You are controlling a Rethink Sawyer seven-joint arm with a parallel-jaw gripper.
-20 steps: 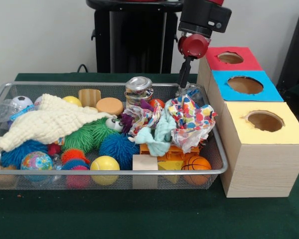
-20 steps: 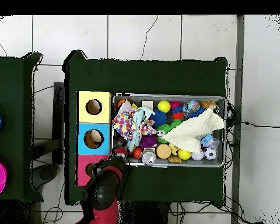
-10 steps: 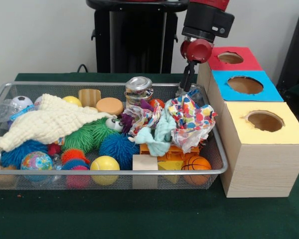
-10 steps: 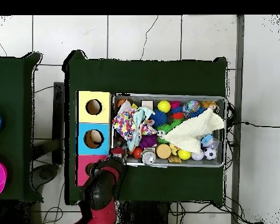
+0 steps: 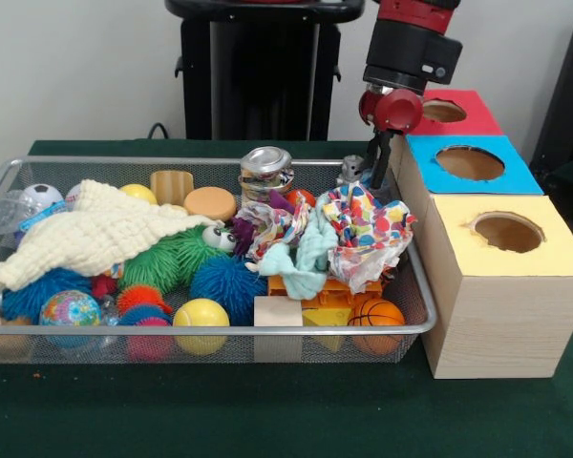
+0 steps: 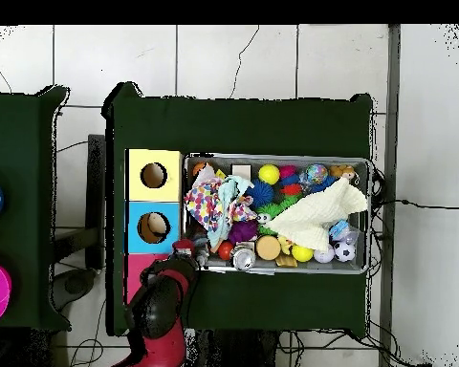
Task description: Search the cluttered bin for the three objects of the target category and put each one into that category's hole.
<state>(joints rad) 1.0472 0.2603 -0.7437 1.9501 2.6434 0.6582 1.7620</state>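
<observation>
Front view — end effector (image 5: 375, 176) at the bin's (image 5: 220, 329) far corner, grip state unclear, tips half hidden.

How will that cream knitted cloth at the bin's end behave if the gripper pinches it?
The cream cloth lies draped in folds over the toys, so it will probably hang limp and stretch out when lifted. It looks light for its spread. Its edge overlaps the green spiky toy, so it may snag or drag neighbours.

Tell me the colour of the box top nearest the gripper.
Red: the red box top, beside the gripper. Front view shows it best.
</observation>
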